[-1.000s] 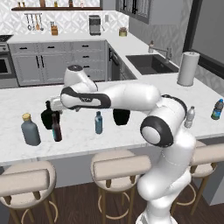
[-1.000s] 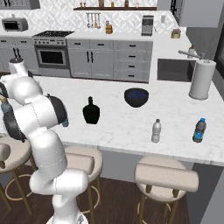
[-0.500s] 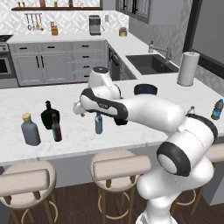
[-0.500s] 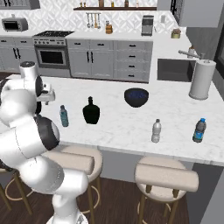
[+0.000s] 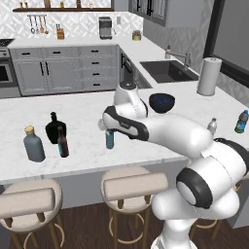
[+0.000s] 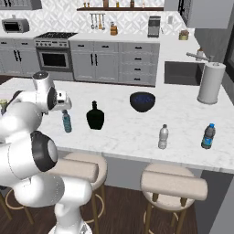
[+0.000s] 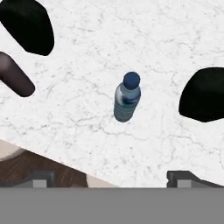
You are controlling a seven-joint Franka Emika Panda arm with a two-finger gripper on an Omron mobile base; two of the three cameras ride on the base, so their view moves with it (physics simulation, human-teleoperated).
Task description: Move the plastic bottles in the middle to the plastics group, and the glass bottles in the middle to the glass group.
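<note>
Jaws standing apart above the light-blue bottle [image 7: 127, 97] on the surface [image 7: 131, 43]; descending centred over its cap, clearing the flask [image 7: 205, 94] beside it, is advised

1. Light-blue water bottle [image 5: 110, 139] upright on the marble counter [image 5: 82, 112], just beneath the arm's wrist.
2. Grey tan-capped bottle [image 5: 34, 145], black flask [image 5: 55, 129] and brown beer bottle [image 5: 62, 143] grouped at left.
3. Dark bowl [image 5: 162, 102] behind the arm.
4. Dark blue-capped bottle [image 5: 241, 121] far right.
</note>
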